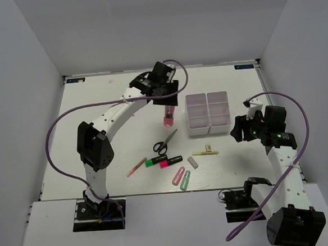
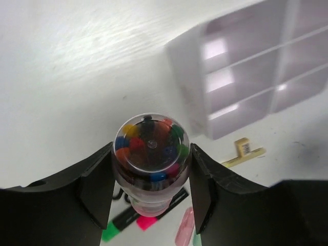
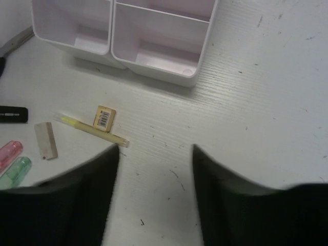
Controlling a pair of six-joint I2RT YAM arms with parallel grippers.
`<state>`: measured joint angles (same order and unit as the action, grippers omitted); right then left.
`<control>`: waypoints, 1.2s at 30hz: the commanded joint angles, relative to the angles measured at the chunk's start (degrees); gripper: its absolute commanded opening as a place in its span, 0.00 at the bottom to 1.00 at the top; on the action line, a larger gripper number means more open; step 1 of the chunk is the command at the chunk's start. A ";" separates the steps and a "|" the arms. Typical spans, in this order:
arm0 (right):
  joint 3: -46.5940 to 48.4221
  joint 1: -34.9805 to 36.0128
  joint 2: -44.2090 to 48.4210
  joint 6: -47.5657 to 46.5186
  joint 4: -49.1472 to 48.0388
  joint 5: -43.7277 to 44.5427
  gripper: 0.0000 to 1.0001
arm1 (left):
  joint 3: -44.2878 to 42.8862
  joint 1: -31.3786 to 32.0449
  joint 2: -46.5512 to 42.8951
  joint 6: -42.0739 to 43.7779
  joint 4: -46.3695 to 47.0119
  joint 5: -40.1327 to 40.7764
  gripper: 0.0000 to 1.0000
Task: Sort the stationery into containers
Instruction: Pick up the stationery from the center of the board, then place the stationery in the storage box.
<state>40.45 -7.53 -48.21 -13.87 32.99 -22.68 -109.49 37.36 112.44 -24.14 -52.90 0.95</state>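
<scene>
trays (image 3: 154, 56): right wrist cam's top edge chops off the far compartments
scissors (image 3: 15, 42): just a blurry blade tip at the left edge there
highlighters (image 2: 146, 223): mostly cut off by the left edge there
jar contents: coloured bits (image 2: 134, 144), can't tell what
capsule erasers (image 3: 10, 154): clipped by the left edge

No word or number is legible anywhere. The pale yellow clip (image 3: 95, 130) carries a barcode tag (image 3: 104, 117), its digits too small to read. A blue sticker (image 1: 74, 80) sits at the far left corner of the table (image 1: 223, 169), and a second blue sticker (image 1: 245, 66) at the far right corner; the print on both is illegible.
</scene>
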 commanded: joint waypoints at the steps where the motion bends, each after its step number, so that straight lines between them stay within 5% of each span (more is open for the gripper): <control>1: 0.16 -0.29 0.13 -0.02 -1.09 -1.40 0.53 | -2.31 4.64 -6.18 6.73 12.69 2.65 0.00; 3: 0.25 -0.38 0.04 -0.28 -1.26 -2.11 0.00 | -1.08 5.87 -7.23 8.05 16.59 2.30 0.00; 7: -0.19 -0.29 0.48 -0.37 -1.44 -2.20 0.00 | 4.54 6.49 -8.38 8.50 30.81 -0.86 0.00; 11: -0.72 -0.38 0.13 -0.54 -2.32 -1.58 0.27 | 2.36 6.14 -5.84 9.64 38.21 -5.59 0.00; 14: -0.81 -0.47 -0.22 -0.90 -2.49 -1.93 0.36 | 3.23 5.97 -4.69 12.53 47.48 -10.16 0.00; 21: -0.89 -0.56 -0.75 -1.34 -2.67 -1.76 0.38 | 6.92 4.04 -1.88 15.00 59.31 -19.65 0.00; 28: -0.90 -0.64 -1.45 -1.78 -2.58 -1.41 0.38 | 10.87 2.89 0.06 16.93 66.51 -20.91 0.00; 36: -1.07 -0.82 -2.33 -2.13 -2.49 -2.20 0.39 | 9.39 1.66 3.39 17.38 65.74 -21.95 0.00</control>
<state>39.53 -7.92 -50.15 -15.31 32.38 -24.14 -98.70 39.44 116.46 -7.40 9.37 -18.98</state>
